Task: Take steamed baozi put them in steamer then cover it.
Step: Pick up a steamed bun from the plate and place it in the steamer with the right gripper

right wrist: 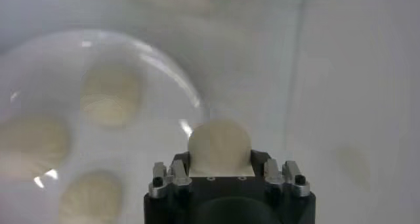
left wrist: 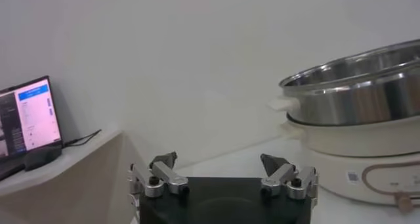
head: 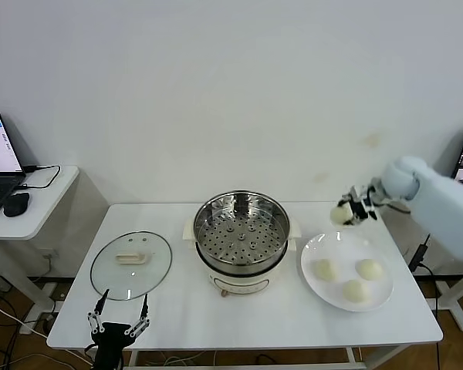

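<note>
Right gripper (head: 347, 212) clamped on a baozi (head: 341, 215) in the air above the plate (head: 312, 254), three baozi (head: 356, 290) on that plate, steamer (head: 242, 240) mid-table, uncovered, cover (head: 131, 263) flat to its left, left gripper (head: 120, 314) spread wide, idle at the table (head: 239, 324) front edge

The right arm (head: 440, 200) wears a smooth pale blue-white shell. Each claw, left claw (head: 119, 317) and right claw (head: 353, 208), has a black block body, silver finger brackets with small screws, and seemingly dark tips.
</note>
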